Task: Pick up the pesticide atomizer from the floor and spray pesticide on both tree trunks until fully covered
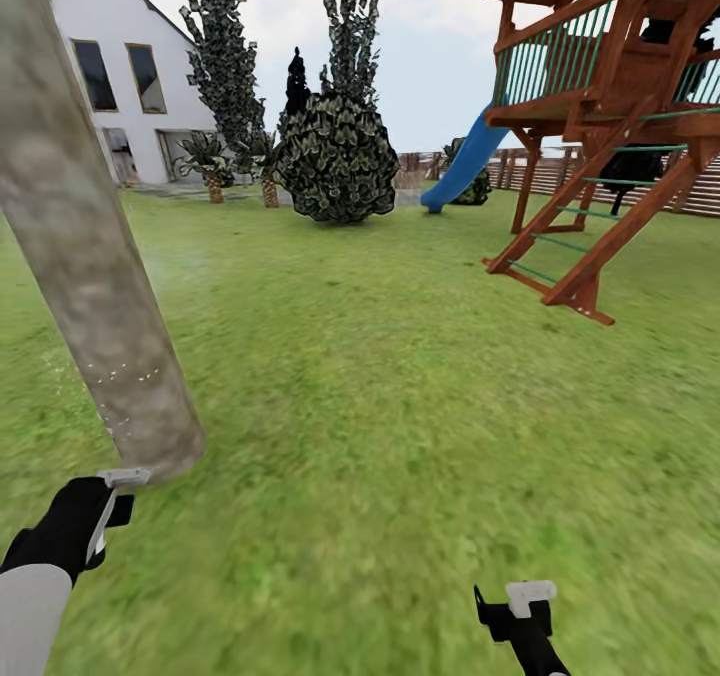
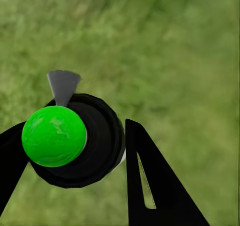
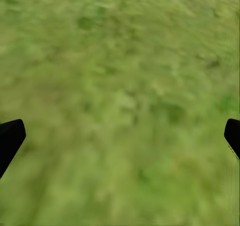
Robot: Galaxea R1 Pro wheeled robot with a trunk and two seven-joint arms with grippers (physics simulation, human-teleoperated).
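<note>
Grass (image 1: 400,406) underfoot; left claw (image 2: 75,151) clamps atomizer (image 2: 75,141) beside trunk (image 1: 90,256).

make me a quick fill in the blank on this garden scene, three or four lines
1. The left gripper is shut on the atomizer, whose round cap is coloured ____.
2. The slide on the wooden play tower is coloured ____.
3. White specks of pesticide dot the tree ____.
4. The right gripper's jaws are ____.

Missing words: green; blue; trunk; open
</note>
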